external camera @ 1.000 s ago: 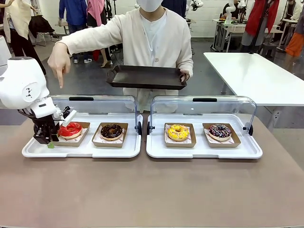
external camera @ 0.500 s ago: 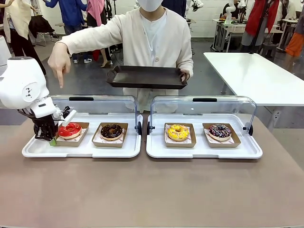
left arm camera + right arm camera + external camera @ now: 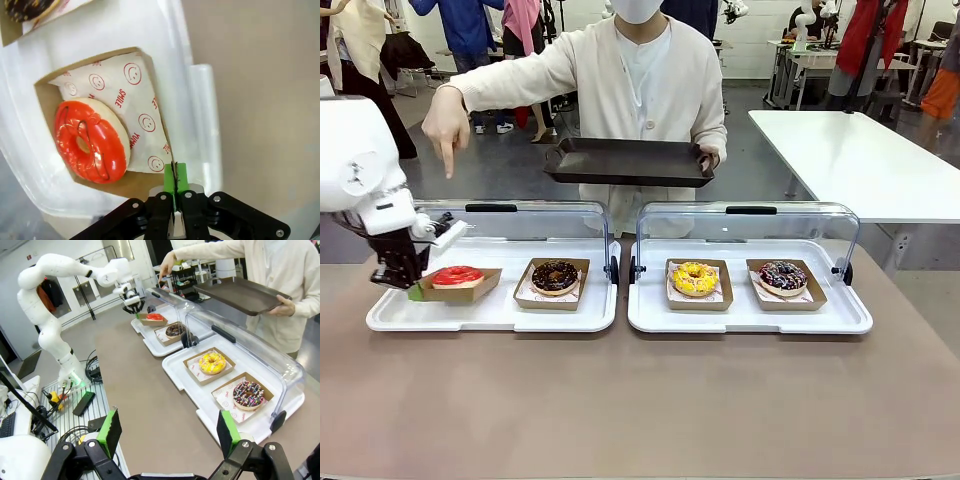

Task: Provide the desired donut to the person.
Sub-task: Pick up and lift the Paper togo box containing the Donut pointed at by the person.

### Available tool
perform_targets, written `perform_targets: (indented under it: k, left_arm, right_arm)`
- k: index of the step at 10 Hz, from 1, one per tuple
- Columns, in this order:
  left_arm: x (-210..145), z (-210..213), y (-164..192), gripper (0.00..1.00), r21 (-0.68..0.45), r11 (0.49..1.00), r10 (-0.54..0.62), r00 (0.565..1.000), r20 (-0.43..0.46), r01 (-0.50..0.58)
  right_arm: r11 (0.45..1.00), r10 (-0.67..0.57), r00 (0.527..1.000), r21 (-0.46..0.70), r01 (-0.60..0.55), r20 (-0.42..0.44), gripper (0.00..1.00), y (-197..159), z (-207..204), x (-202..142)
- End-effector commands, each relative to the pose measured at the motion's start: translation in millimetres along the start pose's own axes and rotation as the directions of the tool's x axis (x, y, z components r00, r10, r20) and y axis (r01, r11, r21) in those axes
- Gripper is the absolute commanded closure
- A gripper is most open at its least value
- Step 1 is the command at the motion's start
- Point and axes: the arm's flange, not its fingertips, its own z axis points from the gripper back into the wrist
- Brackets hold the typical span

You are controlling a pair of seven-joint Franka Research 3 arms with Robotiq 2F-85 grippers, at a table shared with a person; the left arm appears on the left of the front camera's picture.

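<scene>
The red-glazed donut [image 3: 457, 275] [image 3: 92, 142] lies in a brown cardboard tray [image 3: 462, 291] [image 3: 131, 181] on smiley-print paper. My left gripper [image 3: 413, 290] [image 3: 175, 176] is shut on that tray's near edge and holds it slightly raised over the left white tray [image 3: 500, 318]. Across the table stands the person [image 3: 645, 80] in a cream cardigan. One hand [image 3: 445, 125] points down over the red donut; the other holds a dark serving tray [image 3: 628, 162]. My right gripper [image 3: 167, 435] hangs open and well back from the table.
A chocolate donut [image 3: 555, 275] sits beside the red one. A yellow donut [image 3: 694, 278] and a sprinkled donut [image 3: 782, 276] are in the right white tray [image 3: 750, 322]. Both clear lids [image 3: 520, 225] stand open at the back. The brown tabletop [image 3: 640, 400] lies in front.
My left gripper has shut on the cardboard tray's edge, then lifted it and drawn it a little left with the red donut. The person's pointing hand stays put.
</scene>
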Motion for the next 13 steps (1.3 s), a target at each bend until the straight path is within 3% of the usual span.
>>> perform_targets:
  k: [1,5,8,12,13]
  left_arm:
    - [-4,46,-44,1.0,-0.039,0.999,-0.011,0.999,0.041,0.013]
    - [0,138,-95,1.0,0.106,0.993,0.041,0.999,0.009,-0.042]
    - [7,221,-105,1.0,0.204,0.976,0.069,0.997,0.022,-0.072]
    - [10,258,-73,1.0,0.179,0.976,0.117,0.991,0.064,-0.126]
    - [12,254,-97,1.0,0.229,0.97,0.073,0.996,0.042,-0.081]
  right_arm:
    - [1.0,0.007,1.0,0.005,-0.007,0.015,0.0,0,-2,0]
    - [1.0,0.007,1.0,0.005,-0.007,0.015,0.0,0,-2,0]
    - [1.0,0.007,1.0,0.005,-0.007,0.015,0.0,0,-2,0]
    - [1.0,0.007,1.0,0.005,-0.007,0.015,0.0,0,-2,0]
    - [1.0,0.007,1.0,0.005,-0.007,0.015,0.0,0,-2,0]
